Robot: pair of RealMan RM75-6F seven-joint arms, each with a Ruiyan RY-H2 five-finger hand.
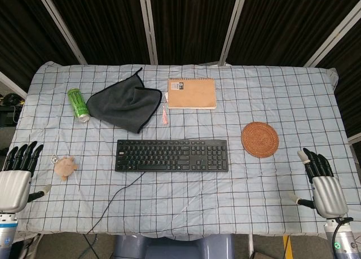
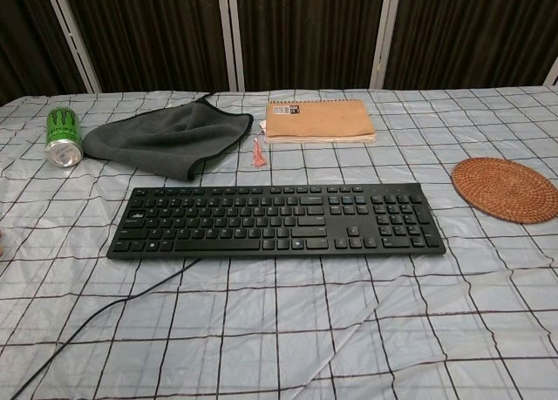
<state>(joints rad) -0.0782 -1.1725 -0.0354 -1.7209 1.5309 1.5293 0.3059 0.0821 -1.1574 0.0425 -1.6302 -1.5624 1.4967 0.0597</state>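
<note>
The small tan keyring toy [image 1: 65,166] is seen lying on the checked tablecloth [image 1: 282,95] near the front-left edge, just right of the left hand [image 1: 16,179] and left of the keyboard; it is apart from the hand, not touched. The left hand is held palm down at the table's front-left corner, fingers straight and close together, thumb out to the side, nothing gripped. The woven round coaster [image 1: 260,139] is found on the right side, btwn the keyboard's right end and the right hand [image 1: 324,183], nearer the former, well clear of the hand. The right hand is placed at the front-right corner, fingers extended w/ thumb apart, nothing held. Neither hand is shown in the chest view. The black keyboard [image 1: 172,155] is laid across the centre, its cable trailing off the front edge. Behind it, a dark grey cloth [image 1: 123,105] is crumpled, w/ a green drink can [image 1: 78,104] lying on its side just left of it. A brown spiral notebook [image 1: 192,93] is set right of the cloth, a pink tassel [image 1: 164,115] hanging at its left edge.
</note>
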